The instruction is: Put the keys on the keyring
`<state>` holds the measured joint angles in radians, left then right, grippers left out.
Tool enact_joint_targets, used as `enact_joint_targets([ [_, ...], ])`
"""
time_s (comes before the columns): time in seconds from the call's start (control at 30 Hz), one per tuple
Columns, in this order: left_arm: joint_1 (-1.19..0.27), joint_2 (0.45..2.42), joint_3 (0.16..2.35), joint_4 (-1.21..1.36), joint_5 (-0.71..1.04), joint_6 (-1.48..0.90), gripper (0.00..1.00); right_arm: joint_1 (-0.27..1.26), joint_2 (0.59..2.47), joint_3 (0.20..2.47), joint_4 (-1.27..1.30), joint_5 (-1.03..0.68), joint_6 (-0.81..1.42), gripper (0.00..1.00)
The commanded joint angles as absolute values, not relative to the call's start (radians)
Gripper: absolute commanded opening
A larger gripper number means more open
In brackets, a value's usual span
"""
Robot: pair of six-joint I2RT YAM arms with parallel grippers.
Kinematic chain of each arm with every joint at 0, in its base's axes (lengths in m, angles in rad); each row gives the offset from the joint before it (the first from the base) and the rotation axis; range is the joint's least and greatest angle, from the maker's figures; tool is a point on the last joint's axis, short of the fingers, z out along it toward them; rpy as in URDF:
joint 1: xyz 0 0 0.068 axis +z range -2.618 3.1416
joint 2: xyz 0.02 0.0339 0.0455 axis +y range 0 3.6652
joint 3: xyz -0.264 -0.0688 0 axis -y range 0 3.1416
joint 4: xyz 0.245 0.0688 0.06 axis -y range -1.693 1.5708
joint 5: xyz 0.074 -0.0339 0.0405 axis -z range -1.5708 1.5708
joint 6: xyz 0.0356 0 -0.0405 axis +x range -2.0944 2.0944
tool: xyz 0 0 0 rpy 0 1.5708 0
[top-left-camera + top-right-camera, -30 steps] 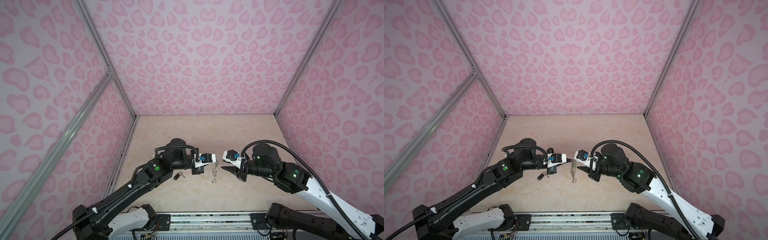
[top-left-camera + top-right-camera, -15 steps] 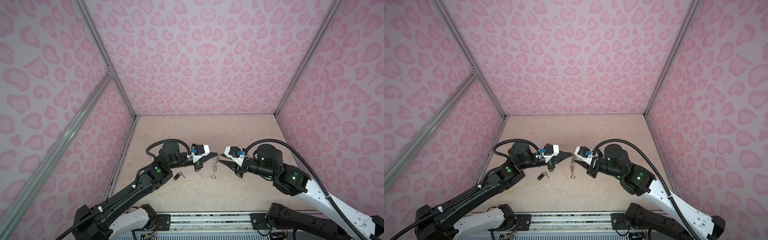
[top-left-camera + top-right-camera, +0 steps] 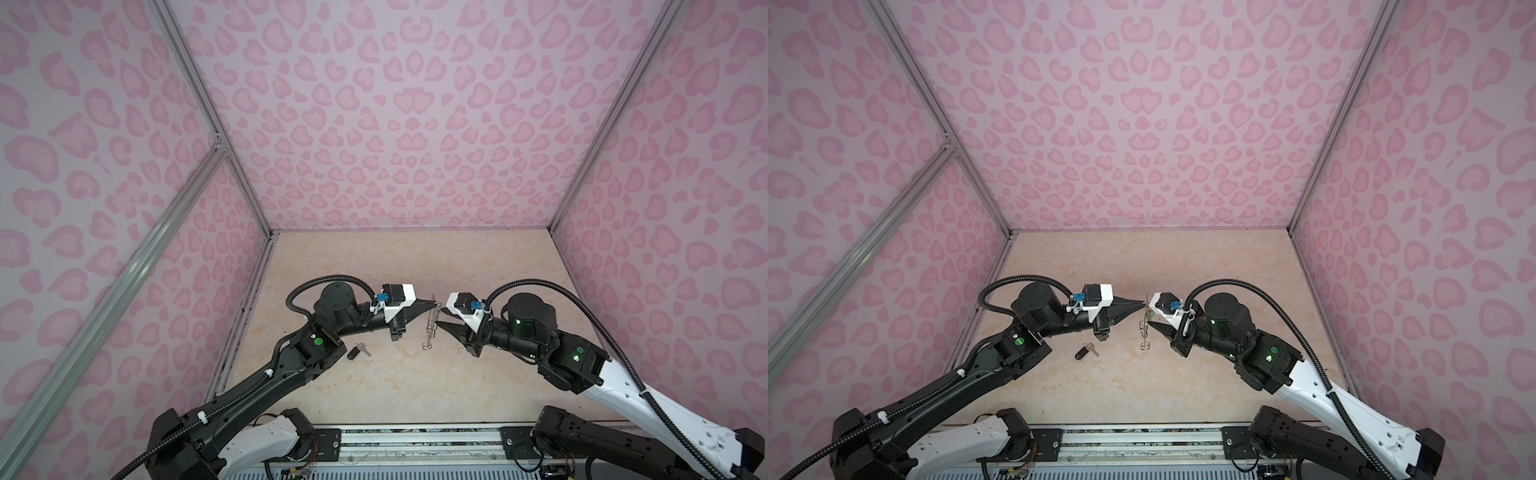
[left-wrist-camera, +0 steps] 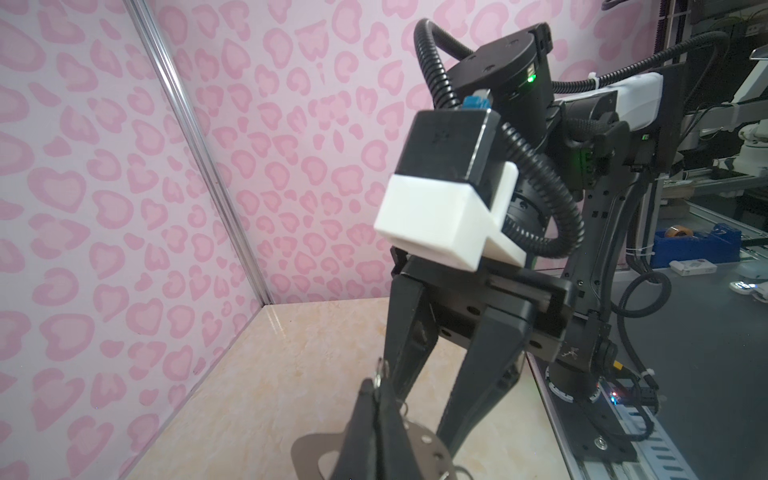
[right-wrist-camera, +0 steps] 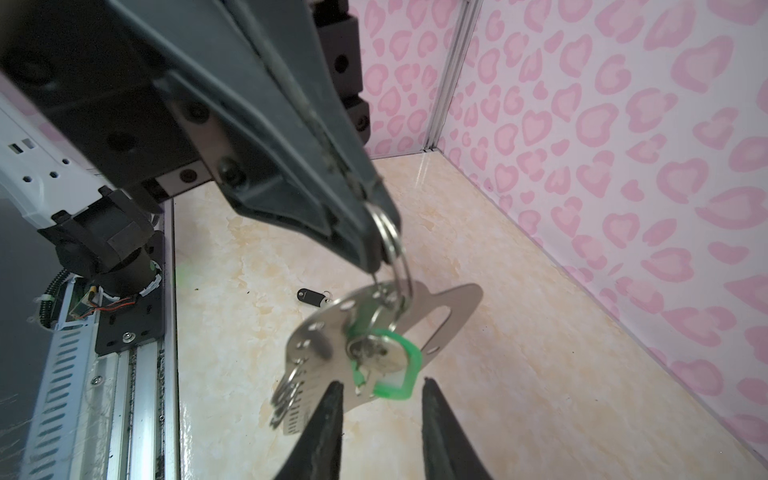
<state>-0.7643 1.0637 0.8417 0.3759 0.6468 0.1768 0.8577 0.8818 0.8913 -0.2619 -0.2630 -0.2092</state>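
The keyring, a flat grey plate with an oval cutout, hangs in the air between both arms; in both top views it shows edge-on. My left gripper is shut on a wire ring at the plate's edge. A silver key with a green tag hangs against the plate. My right gripper is open, its fingertips just short of the green tag, holding nothing. The key with the black tag lies on the table under the left arm.
Several more wire rings bunch at the plate's lower end. The beige table is boxed in by pink patterned walls on three sides, with a metal rail along the front edge.
The left wrist has rolled over and lifted the keyring slightly. The right gripper has stayed close beside it, jaws still apart.
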Motion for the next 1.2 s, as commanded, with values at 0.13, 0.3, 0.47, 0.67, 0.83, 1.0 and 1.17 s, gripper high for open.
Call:
enact_joint_targets([
  [0.13, -0.764, 1.071, 0.834, 0.459, 0.66, 0.152, 0.03, 0.838, 0.86, 0.829, -0.119, -0.342, -0.159, 0.35],
  [0.3, -0.765, 1.07, 0.836, 0.465, 0.675, 0.143, 0.03, 0.834, 0.843, 0.802, -0.089, -0.406, -0.162, 0.37],
  [0.47, -0.768, 1.065, 0.837, 0.456, 0.683, 0.152, 0.03, 0.817, 0.823, 0.772, -0.025, -0.453, -0.151, 0.33],
  [0.67, -0.77, 1.062, 0.856, 0.443, 0.687, 0.16, 0.03, 0.77, 0.811, 0.751, 0.029, -0.533, -0.121, 0.26],
  [0.83, -0.773, 1.066, 0.871, 0.433, 0.691, 0.167, 0.03, 0.745, 0.781, 0.75, -0.017, -0.525, -0.137, 0.3],
  [1.0, -0.772, 1.072, 0.865, 0.424, 0.695, 0.177, 0.03, 0.714, 0.785, 0.755, -0.019, -0.559, -0.101, 0.34],
  [1.17, -0.772, 1.081, 0.867, 0.417, 0.707, 0.184, 0.03, 0.712, 0.83, 0.785, -0.002, -0.61, -0.084, 0.37],
])
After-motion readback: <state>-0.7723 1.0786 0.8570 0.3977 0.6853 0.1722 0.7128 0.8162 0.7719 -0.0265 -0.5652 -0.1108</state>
